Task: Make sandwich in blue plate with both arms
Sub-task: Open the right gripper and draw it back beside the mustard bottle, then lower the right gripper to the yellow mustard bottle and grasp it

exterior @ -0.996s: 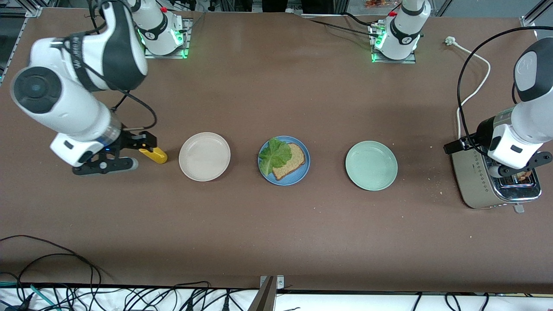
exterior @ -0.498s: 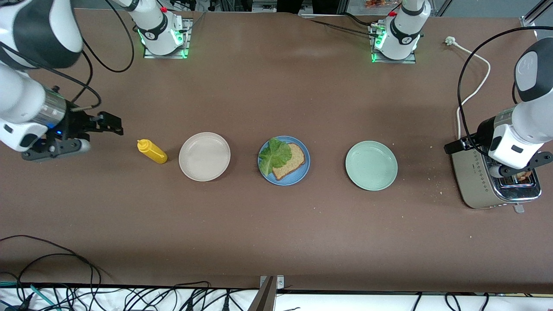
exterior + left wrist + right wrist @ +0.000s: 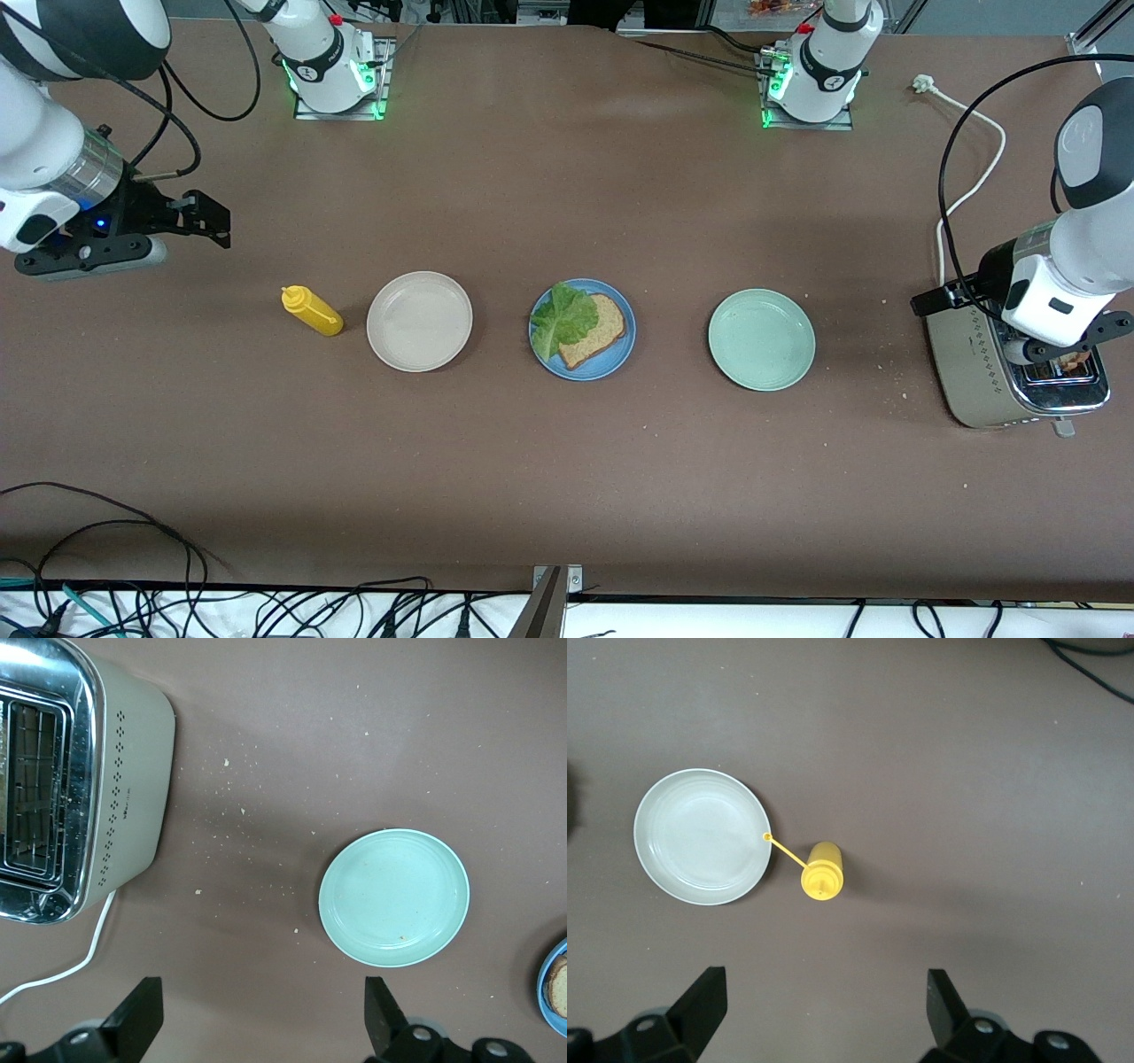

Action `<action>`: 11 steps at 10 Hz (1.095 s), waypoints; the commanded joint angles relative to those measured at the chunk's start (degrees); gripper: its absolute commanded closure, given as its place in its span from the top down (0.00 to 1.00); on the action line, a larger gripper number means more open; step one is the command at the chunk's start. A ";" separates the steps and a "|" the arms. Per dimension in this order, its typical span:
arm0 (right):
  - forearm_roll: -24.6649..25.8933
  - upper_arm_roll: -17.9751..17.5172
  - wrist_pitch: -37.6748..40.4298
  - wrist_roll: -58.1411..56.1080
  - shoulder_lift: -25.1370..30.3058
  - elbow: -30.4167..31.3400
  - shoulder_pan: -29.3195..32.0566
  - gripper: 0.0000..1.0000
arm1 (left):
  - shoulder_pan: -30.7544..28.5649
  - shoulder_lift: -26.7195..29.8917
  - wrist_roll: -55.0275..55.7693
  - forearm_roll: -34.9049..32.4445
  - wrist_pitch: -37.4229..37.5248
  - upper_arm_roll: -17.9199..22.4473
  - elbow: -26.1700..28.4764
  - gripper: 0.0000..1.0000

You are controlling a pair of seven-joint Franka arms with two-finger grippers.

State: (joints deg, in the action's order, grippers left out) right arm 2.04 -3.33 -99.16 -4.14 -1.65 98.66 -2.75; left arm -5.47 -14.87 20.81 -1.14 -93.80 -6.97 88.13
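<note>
Right claw (image 3: 190, 232) agape over table (empty), left claw (image 3: 1059, 341) — over toaster (image 3: 992, 390)

High front camera over whole table (image 3: 567, 496); both wrist cameras straight down, each sharing a plate

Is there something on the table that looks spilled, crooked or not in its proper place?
Pale crumbs are scattered on the table between the toaster and the pale green plate. On the blue plate, the lettuce leaf sits off-centre on the bread slice, reaching the rim.
</note>
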 commanded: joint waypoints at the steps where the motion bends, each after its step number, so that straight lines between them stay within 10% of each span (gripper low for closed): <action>1: 0.59 -0.63 -1.13 3.35 2.00 2.33 1.79 1.00 | -0.24 -0.33 -1.30 -1.67 0.81 -0.33 -1.04 1.00; 7: -1.87 2.01 0.63 -1.37 0.51 2.59 1.79 0.99 | -0.24 -0.33 -1.21 -1.67 0.81 -0.33 -1.04 1.00; 11: -9.39 11.22 -4.28 -28.75 -9.49 2.68 1.96 0.98 | -0.15 -0.42 -1.21 -1.67 0.81 -0.33 -1.04 1.00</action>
State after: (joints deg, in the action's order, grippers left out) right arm -1.34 3.25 -100.96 -19.52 -5.66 101.81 -1.19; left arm -5.49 -14.87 20.81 -1.14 -93.80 -6.98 88.13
